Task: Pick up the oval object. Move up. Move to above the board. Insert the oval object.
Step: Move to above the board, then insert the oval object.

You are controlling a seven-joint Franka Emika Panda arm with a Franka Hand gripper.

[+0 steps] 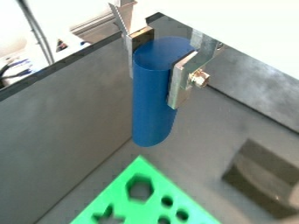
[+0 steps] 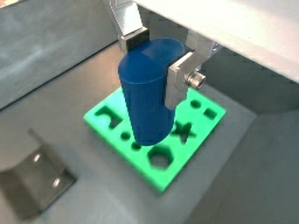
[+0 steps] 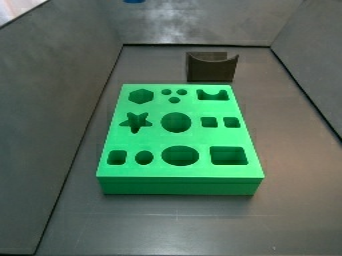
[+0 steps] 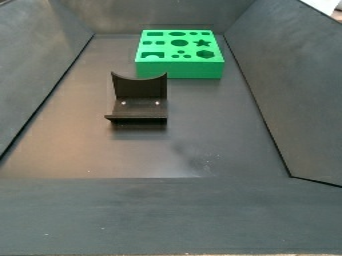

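Observation:
In both wrist views my gripper [image 1: 155,74] [image 2: 156,66] is shut on the oval object [image 1: 152,109] [image 2: 146,105], a tall blue peg hanging upright with its upper end between the silver fingers [image 1: 181,80]. The peg hangs well above the floor. The green board [image 2: 187,153] [image 1: 158,179] lies below, and in a wrist view the peg's lower end covers its middle. Both side views show the board [image 3: 154,140] [image 4: 201,65] with all its holes empty. A blue speck [image 3: 134,2] shows at the top edge of a side view. The gripper itself is out of both side views.
The dark fixture [image 3: 211,66] [image 4: 136,100] [image 1: 267,175] [image 2: 35,179] stands on the floor a short way from one end of the board. Dark sloping walls [image 3: 54,70] enclose the floor on all sides.

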